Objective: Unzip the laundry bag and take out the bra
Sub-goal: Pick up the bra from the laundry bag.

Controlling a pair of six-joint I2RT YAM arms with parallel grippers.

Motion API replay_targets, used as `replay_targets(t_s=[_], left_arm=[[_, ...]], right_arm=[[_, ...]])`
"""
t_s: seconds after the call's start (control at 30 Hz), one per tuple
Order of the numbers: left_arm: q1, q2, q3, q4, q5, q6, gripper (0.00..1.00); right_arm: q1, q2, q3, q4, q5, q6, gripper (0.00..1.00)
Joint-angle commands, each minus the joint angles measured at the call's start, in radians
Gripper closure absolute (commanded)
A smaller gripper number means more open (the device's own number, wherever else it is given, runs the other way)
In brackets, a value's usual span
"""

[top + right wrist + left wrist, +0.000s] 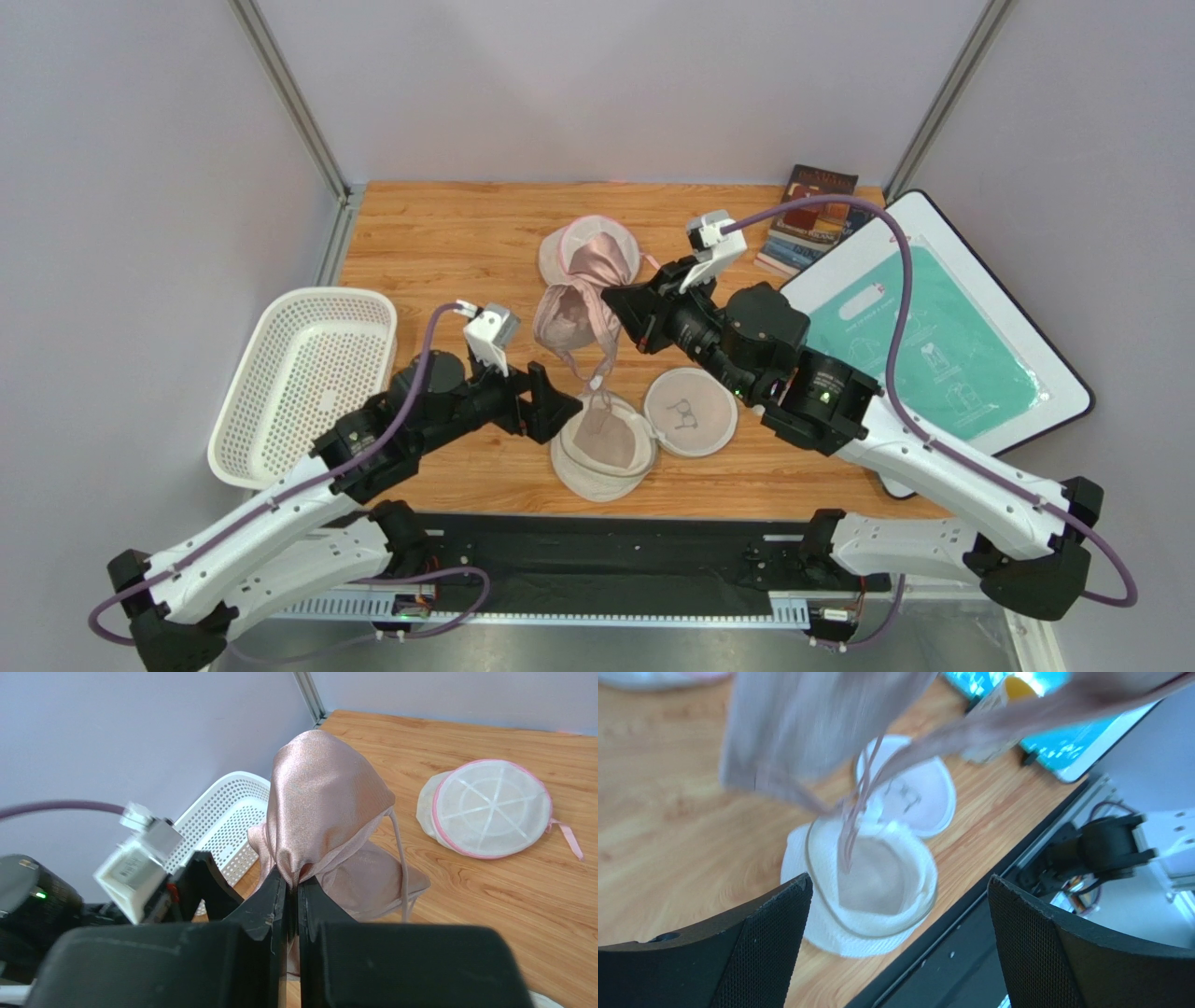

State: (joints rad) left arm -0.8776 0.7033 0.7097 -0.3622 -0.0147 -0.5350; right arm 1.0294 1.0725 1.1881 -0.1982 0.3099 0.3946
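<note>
Black fingers of the right gripper (293, 882) are pinched shut on the pink bra (323, 791), holding it up. Below the wide-open left gripper (898, 889) sits the laundry bag (822, 934), unzipped. No straps or pink cloth seem to be inside it, so no more pulling is left.

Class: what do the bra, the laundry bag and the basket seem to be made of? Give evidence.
Bra: satin-like fabric, likely synthetic; sheen, draped folds.
Laundry bag: apparently fine white mesh; soft slumped walls.
Basket: probably rigid white plastic; regular perforations.
</note>
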Motion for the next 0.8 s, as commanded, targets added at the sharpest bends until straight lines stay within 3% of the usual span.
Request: replay_targets(t_s=[0.0, 0.23, 0.53, 0.77], left_arm=[[-0.004, 0.011, 0.171, 0.005, 0.018, 0.101, 0.0], [-0.006, 0.015, 0.333, -0.047, -0.103, 0.2, 0.0], [-0.004, -0.018, 0.33, -0.043, -0.203, 0.325, 0.0], [-0.004, 0.082, 0.32, 0.045, -0.097, 0.328, 0.0]], right_arm=[[-0.003, 0.047, 0.094, -0.007, -0.083, -0.008, 1.0], [-0.003, 0.089, 0.16, -0.038, -0.132, -0.005, 1.0], [-0.003, 0.076, 0.159, -0.052, -0.216, 0.015, 1.0], [-0.003, 0.06, 0.133, -0.043, -0.265, 0.039, 1.0]])
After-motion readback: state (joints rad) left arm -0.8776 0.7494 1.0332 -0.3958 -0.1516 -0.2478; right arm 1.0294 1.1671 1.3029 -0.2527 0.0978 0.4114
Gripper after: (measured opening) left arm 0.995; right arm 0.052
